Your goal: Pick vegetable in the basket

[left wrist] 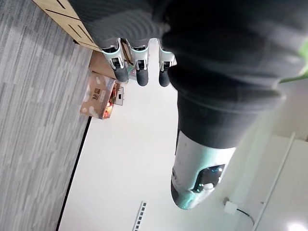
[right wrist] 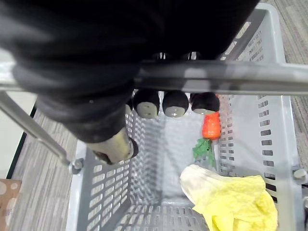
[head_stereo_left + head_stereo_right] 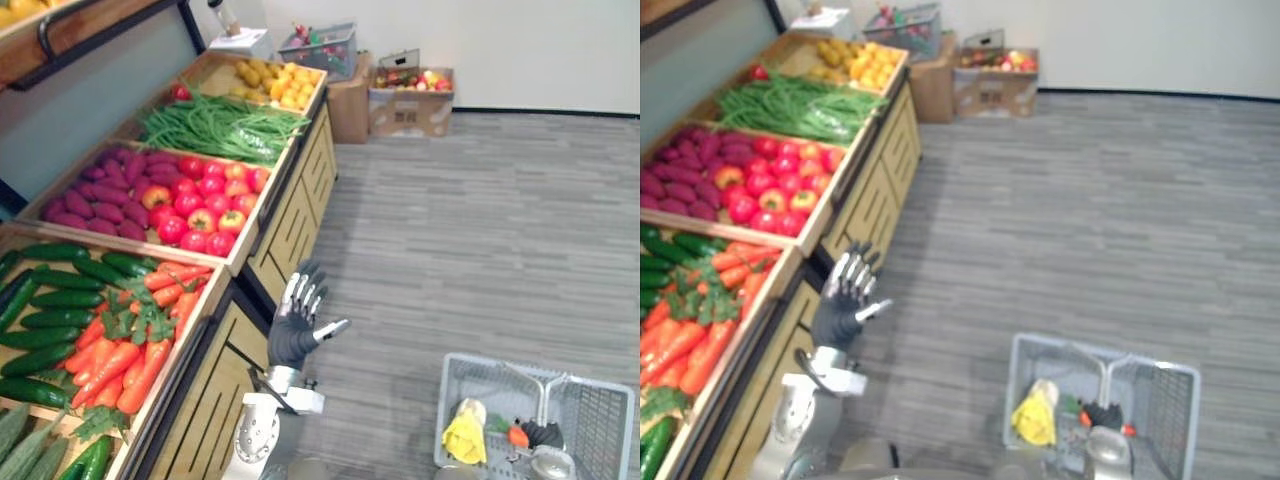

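Observation:
A grey plastic basket (image 3: 452, 400) hangs low at my right, near the floor. My right hand (image 2: 175, 103) is shut on its handle (image 2: 240, 84), fingers curled round the bar. Inside lie a yellow leafy vegetable (image 2: 231, 198) and a small carrot (image 2: 211, 126) with green leaves. My left hand (image 3: 297, 325) is raised beside the front of the wooden stand, open, fingers (image 1: 139, 72) straight and holding nothing. It is right of the crate of carrots (image 3: 130, 350) and apart from it.
The stand along my left holds cucumbers (image 3: 50, 300), red tomatoes (image 3: 205, 205), purple sweet potatoes (image 3: 100, 190), green beans (image 3: 220, 128) and yellow fruit (image 3: 275, 85). Cardboard boxes (image 3: 410, 105) stand by the far wall. Grey floor (image 3: 480, 230) stretches to the right.

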Tool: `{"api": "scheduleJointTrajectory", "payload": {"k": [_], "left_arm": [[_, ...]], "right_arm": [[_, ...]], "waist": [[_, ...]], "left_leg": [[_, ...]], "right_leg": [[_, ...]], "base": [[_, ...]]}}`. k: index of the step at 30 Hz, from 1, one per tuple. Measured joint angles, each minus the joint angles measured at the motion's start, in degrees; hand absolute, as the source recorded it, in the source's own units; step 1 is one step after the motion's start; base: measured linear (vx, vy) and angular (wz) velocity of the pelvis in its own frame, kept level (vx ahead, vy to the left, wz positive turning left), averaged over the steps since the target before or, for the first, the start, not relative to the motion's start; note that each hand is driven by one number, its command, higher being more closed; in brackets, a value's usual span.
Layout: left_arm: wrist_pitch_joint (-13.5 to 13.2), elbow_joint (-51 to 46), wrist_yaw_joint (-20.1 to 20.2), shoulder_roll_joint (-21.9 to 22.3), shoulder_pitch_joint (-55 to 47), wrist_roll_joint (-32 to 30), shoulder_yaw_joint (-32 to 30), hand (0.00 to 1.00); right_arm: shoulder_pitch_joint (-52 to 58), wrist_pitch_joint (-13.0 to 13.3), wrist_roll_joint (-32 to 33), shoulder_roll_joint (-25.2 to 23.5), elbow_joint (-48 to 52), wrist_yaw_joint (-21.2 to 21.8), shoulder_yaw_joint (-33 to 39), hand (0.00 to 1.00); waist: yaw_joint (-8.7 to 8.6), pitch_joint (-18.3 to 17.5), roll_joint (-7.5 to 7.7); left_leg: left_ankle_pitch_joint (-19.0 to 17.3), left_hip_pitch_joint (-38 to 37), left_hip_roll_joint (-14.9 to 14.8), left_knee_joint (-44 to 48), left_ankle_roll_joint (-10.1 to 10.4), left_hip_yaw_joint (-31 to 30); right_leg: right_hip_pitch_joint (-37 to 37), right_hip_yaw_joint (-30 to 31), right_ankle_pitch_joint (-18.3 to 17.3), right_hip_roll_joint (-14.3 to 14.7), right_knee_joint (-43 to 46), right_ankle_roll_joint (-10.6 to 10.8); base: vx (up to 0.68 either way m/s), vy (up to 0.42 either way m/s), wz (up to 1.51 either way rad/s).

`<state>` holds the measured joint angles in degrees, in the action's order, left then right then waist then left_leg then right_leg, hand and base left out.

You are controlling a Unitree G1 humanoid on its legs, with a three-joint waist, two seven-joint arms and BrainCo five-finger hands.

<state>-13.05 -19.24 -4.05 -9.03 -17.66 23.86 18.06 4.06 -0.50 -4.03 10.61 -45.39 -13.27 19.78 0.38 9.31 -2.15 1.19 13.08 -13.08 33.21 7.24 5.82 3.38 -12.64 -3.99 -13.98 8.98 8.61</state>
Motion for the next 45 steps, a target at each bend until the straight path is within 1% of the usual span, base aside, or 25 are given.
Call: {"api": "scheduleJointTrajectory", "payload": {"k": [2,3,4,5,6,7,8,10,11,14,15,18,21,24,26,27,29,30,32,33,35,36,37,40,45], "left_arm": [[0.01,-0.06,-0.02,-0.02,-0.59,-0.35,0.05,0.00],[0.01,-0.07,-0.01,-0.04,-0.62,-0.39,0.05,0.00],[0.01,-0.13,0.02,-0.13,-0.54,-0.39,0.04,0.00],[0.05,-0.21,0.04,-0.15,-0.66,-0.41,0.08,0.00],[0.14,-0.22,0.05,-0.13,-0.69,-0.41,0.14,0.00],[0.26,-0.39,0.11,-0.29,-0.91,-0.42,0.03,0.00],[0.26,-0.52,0.11,-0.30,-1.07,-0.41,-0.09,0.00],[0.37,-0.67,0.09,-0.50,-1.24,-0.41,-0.79,0.00],[0.46,-0.87,0.02,-0.60,-1.22,-0.41,-2.01,0.00],[0.56,-0.87,-0.16,-0.65,-0.46,-0.41,-3.13,0.00],[0.72,-0.88,-0.27,-0.60,-0.53,-0.41,-3.99,0.00],[0.73,-1.03,-0.28,-0.17,-1.64,-0.41,-4.32,0.00],[0.75,-1.59,-0.03,0.13,-1.55,-0.44,-2.68,0.00],[0.85,-1.85,-0.12,-0.04,-0.65,-1.84,-2.70,0.00],[1.02,-2.64,-0.54,-0.26,-0.59,-2.69,-2.85,0.00],[1.04,-2.63,-0.67,-0.48,-0.61,-2.70,-2.77,0.00],[1.13,-2.62,-0.70,-3.20,-0.29,-2.78,-2.46,0.00],[1.14,-2.64,-0.72,-3.61,-0.05,-2.78,-2.45,0.00],[1.07,-2.45,-1.00,-4.49,0.19,-2.84,-2.50,0.00],[1.07,-2.33,-1.10,-4.59,0.31,-2.84,-2.47,0.00],[1.08,-0.88,-1.21,-4.91,0.84,-3.08,-2.18,0.00],[1.14,0.61,-1.34,-5.40,1.13,-4.27,-2.34,0.00],[1.71,2.89,-1.48,-3.87,1.62,-4.98,-1.94,0.00],[1.95,5.24,-1.04,-2.65,1.73,-7.87,-1.39,0.00],[1.44,13.90,-1.04,-2.95,2.90,-14.40,-1.41,0.00]], "right_arm": [[0.16,-0.15,-0.01,0.72,0.01,-0.11,-0.02,1.00],[0.48,-0.19,-0.01,0.83,0.01,-0.17,-0.01,1.00],[0.93,-0.24,-0.01,0.88,0.00,-0.33,-0.01,1.00],[1.42,-0.31,0.01,0.86,-0.01,-0.49,-0.11,1.00],[1.50,-0.43,0.05,0.90,-0.02,-0.63,0.10,1.00],[1.64,-0.57,0.08,0.94,-0.01,-0.87,0.07,1.00],[1.58,-0.59,0.08,0.90,0.03,-0.86,-0.12,1.00],[1.30,-0.64,-0.02,0.75,-0.04,-0.85,-0.69,1.00],[0.80,-0.69,-0.06,0.63,0.01,-0.71,-1.68,1.00],[0.05,-0.73,-0.44,0.55,-0.08,-0.61,-1.64,1.00],[-0.40,-0.84,-0.63,0.49,-0.18,-0.60,-1.64,1.00],[-0.47,-0.82,-1.01,0.65,-0.38,-0.62,-2.40,1.00],[-0.50,-0.72,-1.04,1.17,-0.49,-0.65,-2.36,1.00],[-0.47,-0.72,-0.86,0.37,-0.81,-0.13,-2.27,1.00],[-0.85,-0.26,-0.21,-0.50,-2.16,-0.16,-1.14,1.00],[-1.44,-0.03,-0.11,-0.56,-2.37,-0.17,-0.89,1.00],[-2.09,0.62,-0.04,-1.63,-2.49,-0.27,-0.29,1.00],[-2.10,0.77,-0.01,-1.86,-2.78,-0.26,-0.30,1.00],[-1.81,0.75,0.07,-3.10,-4.07,-0.21,-0.02,1.00],[-2.07,0.76,0.08,-3.15,-4.76,-0.21,0.03,1.00],[-2.11,0.74,0.07,-3.23,-5.79,-0.25,0.28,1.00],[-2.01,0.87,0.07,-3.17,-7.16,-0.26,0.39,1.00],[-2.29,0.81,0.06,-2.31,-7.80,-0.31,1.16,1.00],[-2.08,0.24,0.08,-0.73,-9.72,-0.24,2.52,1.00],[-1.79,-0.24,0.78,-0.40,-10.92,-0.23,3.43,1.00]], "waist": [[-0.01,0.21,-0.28],[-0.07,0.29,-0.49],[-0.15,0.64,-1.02],[-0.15,0.93,-1.38],[-0.13,1.08,-1.65],[-0.07,1.15,-1.78],[0.04,1.16,-1.81],[1.09,1.44,-1.80],[1.47,1.70,-1.31],[1.46,2.49,-0.14],[1.49,2.65,0.00],[1.75,2.53,-0.21],[1.93,1.01,-2.26],[3.00,0.84,-1.09],[2.91,0.80,0.48],[2.92,0.76,0.65],[2.67,0.05,2.82],[2.59,-0.10,2.48],[2.58,-1.18,4.09],[2.63,-1.33,4.34],[2.40,-2.26,5.11],[1.85,-3.24,6.29],[1.99,-3.37,4.11],[1.63,-4.78,0.78],[1.30,-5.75,-0.75]], "left_leg": [[6.58,1.06,-0.70,2.78,-3.34,2.95],[8.20,1.55,-0.86,3.55,-3.19,2.64],[11.50,3.08,-1.05,5.72,-1.57,0.55],[10.95,5.41,-0.67,9.17,1.04,-1.55],[8.28,6.12,0.07,10.85,2.30,-1.83],[3.25,6.49,2.35,11.10,1.34,-1.17],[1.43,6.44,3.63,9.77,0.87,-0.56],[-1.62,3.91,6.38,-0.45,-2.67,3.01],[-2.74,-0.05,7.75,-6.40,-2.54,3.04],[-3.15,-0.42,8.77,-10.41,-2.40,3.07],[-3.47,-1.60,8.81,-11.90,-2.84,3.10],[-6.14,-5.37,7.72,-13.05,-3.16,3.12],[-10.40,-7.38,6.10,-17.42,-3.65,3.13],[-11.59,-8.88,7.00,-19.43,-4.26,4.72],[-13.35,-10.44,7.79,-18.93,-4.62,5.24],[-13.68,-10.59,7.85,-18.70,-4.63,5.56],[-14.19,-13.29,8.97,-19.16,-4.85,4.67],[-14.17,-13.98,8.73,-19.20,-4.82,4.33],[-14.00,-14.08,7.85,-20.02,-4.42,2.29],[-13.77,-14.03,7.39,-20.14,-4.01,1.65],[-13.17,-12.89,6.58,-19.92,-2.75,-0.22],[-13.26,-12.28,7.18,-20.01,-1.48,-1.48],[-12.41,-12.27,5.37,-20.40,-0.32,-2.10],[-9.97,-14.18,3.18,-24.14,0.10,-1.89],[-7.83,-15.13,3.26,-26.92,-0.42,-1.76]], "right_leg": [[-1.83,0.32,-0.04,-0.06,-2.55,-0.34],[-2.31,0.31,-0.05,0.25,-3.22,-0.94],[-3.33,0.31,0.02,1.08,-4.32,-1.85],[-4.21,0.49,0.67,1.65,-4.98,-2.98],[-4.54,0.56,0.72,1.48,-5.00,-3.04],[-4.78,0.36,0.89,1.43,-4.92,-3.29],[-4.71,0.37,0.89,1.48,-4.89,-3.30],[-4.52,0.93,0.68,2.18,-4.95,-2.99],[-4.55,1.45,0.33,1.89,-5.95,-2.60],[-4.75,0.10,1.93,1.81,-7.69,-1.81],[-5.45,-0.98,2.94,2.02,-8.33,-0.91],[-8.43,-0.39,2.89,3.53,-9.58,-0.99],[-7.39,1.37,1.90,5.71,-9.77,-2.11],[-3.38,3.25,-2.28,4.49,-2.00,-0.91],[2.83,3.37,-5.56,1.43,13.80,0.34],[4.70,3.59,-5.49,0.89,18.00,0.39],[7.62,3.12,-5.16,-2.14,28.37,0.86],[8.29,2.44,-5.32,-3.01,30.12,1.15],[9.27,-0.32,-8.04,-3.69,27.04,-2.96],[9.59,-0.25,-8.02,-3.35,24.85,-2.96],[9.10,2.24,-4.94,-1.60,14.18,-2.08],[8.68,4.03,-0.54,-1.61,10.15,1.23],[7.02,2.43,-0.41,0.04,8.21,0.84],[3.13,0.16,0.66,2.74,2.51,-0.42],[-1.36,-1.22,4.87,4.17,-6.90,-0.53]], "base": [[0.03,-0.096,-0.24],[0.03,-0.108,-0.12],[0.02,-0.095,-0.04],[0.03,-0.069,0.01],[0.04,0.023,0.03],[0.04,0.068,0.03],[0.07,0.135,-0.03],[0.10,0.140,-0.13],[0.11,0.095,-0.04],[0.11,0.067,0.26],[0.12,0.061,0.21],[0.07,0.016,-0.20],[0.04,0.041,-0.30],[0.03,0.042,-0.24],[0.06,0.031,-0.14],[0.05,0.049,-0.18],[0.12,0.036,0.15],[0.18,-0.030,0.40],[0.20,-0.122,0.52],[0.18,-0.160,0.61],[0.15,-0.189,0.60],[0.24,-0.273,0.53],[0.23,-0.257,0.41],[0.16,-0.141,0.14],[0.05,-0.060,0.07]]}}
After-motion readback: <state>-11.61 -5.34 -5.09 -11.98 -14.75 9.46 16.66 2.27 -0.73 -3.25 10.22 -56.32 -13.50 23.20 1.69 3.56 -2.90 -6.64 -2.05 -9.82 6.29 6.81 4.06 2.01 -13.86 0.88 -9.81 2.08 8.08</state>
